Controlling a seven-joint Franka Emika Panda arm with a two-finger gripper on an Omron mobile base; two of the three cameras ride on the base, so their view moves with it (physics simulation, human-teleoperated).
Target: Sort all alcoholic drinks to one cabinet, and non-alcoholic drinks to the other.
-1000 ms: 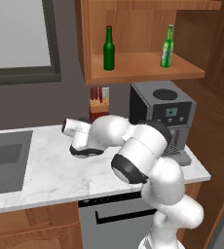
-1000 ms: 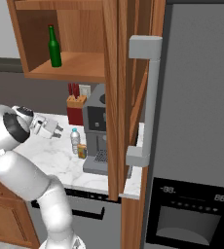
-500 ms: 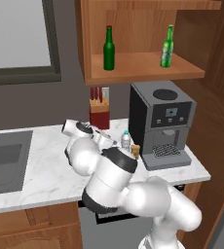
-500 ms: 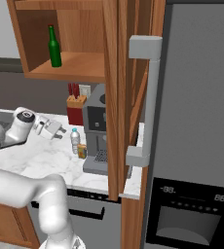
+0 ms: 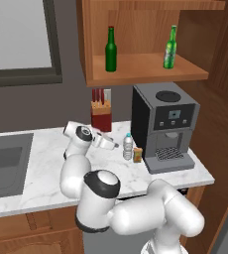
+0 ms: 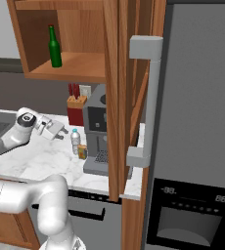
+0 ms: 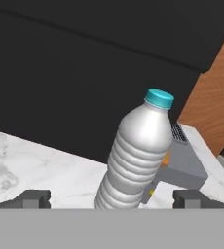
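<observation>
The 2 green beer bottles (image 5: 110,49) (image 5: 170,47) are already stood on the shelf of the wide wall cabinet (image 5: 145,69), well apart, so the alcoholic half is judged done. The water bottle (image 5: 128,146) is left upright on the counter (image 5: 41,163), just left of the coffee machine (image 5: 165,126). The gripper (image 7: 111,198) is held open, lined up with the bottle but still short of it, nothing gripped. The narrower cabinet is yet to be supplied.

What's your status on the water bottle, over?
Claw open, level with the small clear ribbed plastic bottle with blue cap, not yet around it. Both green glass bottles shelved in the wooden cabinet. Small orange box beside the bottle.
</observation>
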